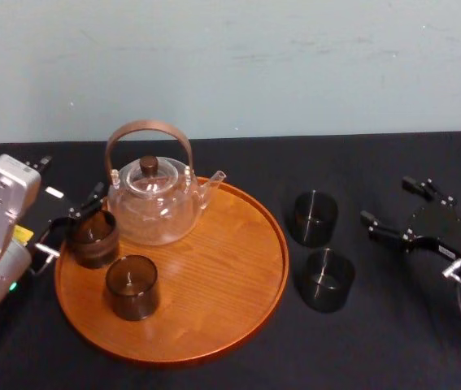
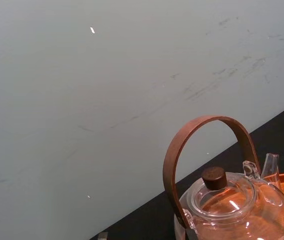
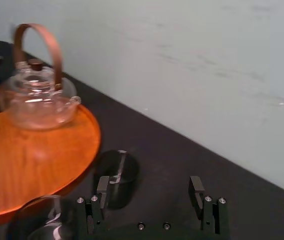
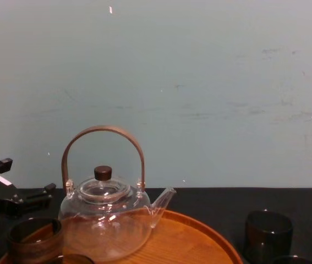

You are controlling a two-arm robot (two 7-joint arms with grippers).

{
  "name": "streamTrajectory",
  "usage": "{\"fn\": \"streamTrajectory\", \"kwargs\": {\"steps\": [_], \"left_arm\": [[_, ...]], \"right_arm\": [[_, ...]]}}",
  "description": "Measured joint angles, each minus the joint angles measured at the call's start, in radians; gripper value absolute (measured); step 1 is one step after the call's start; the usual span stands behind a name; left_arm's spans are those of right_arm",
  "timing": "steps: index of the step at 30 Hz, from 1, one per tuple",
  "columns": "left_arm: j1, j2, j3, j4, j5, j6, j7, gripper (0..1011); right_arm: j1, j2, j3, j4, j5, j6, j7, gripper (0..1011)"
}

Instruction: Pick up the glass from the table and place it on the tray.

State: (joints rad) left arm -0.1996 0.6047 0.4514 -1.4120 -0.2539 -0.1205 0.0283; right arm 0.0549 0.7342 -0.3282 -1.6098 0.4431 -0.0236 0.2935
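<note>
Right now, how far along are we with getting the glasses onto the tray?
Done: the front glass stands on the tray near the teapot. In hand: nothing; the left gripper is open near the left-edge glass, already on the tray. Left: the far glass and the near glass wait on the table; the right gripper hovers open beside them.

Worktop (image 1: 376, 349): black cloth cover, running back to the pale wall | tray (image 1: 214, 325): large, round, orange-brown wood with a raised rim, flat on the cloth left of centre | farther dark glass (image 1: 315, 218) and nearer dark glass (image 1: 328, 279): both upright on the cloth just right of the tray's rim, one behind the other
</note>
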Motion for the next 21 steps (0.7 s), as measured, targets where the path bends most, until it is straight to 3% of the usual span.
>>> {"fn": "streamTrajectory", "kwargs": {"steps": [11, 21], "left_arm": [[0.0, 0.0, 0.0, 0.0, 0.0, 0.0, 0.0, 1001], [0.0, 0.0, 0.0, 0.0, 0.0, 0.0, 0.0, 1002]], "right_arm": [[-0.051, 0.055, 0.022, -0.028, 0.047, 0.006, 0.15, 1002], [-0.055, 0.068, 0.021, -0.016, 0.043, -0.009, 0.252, 1002]]}}
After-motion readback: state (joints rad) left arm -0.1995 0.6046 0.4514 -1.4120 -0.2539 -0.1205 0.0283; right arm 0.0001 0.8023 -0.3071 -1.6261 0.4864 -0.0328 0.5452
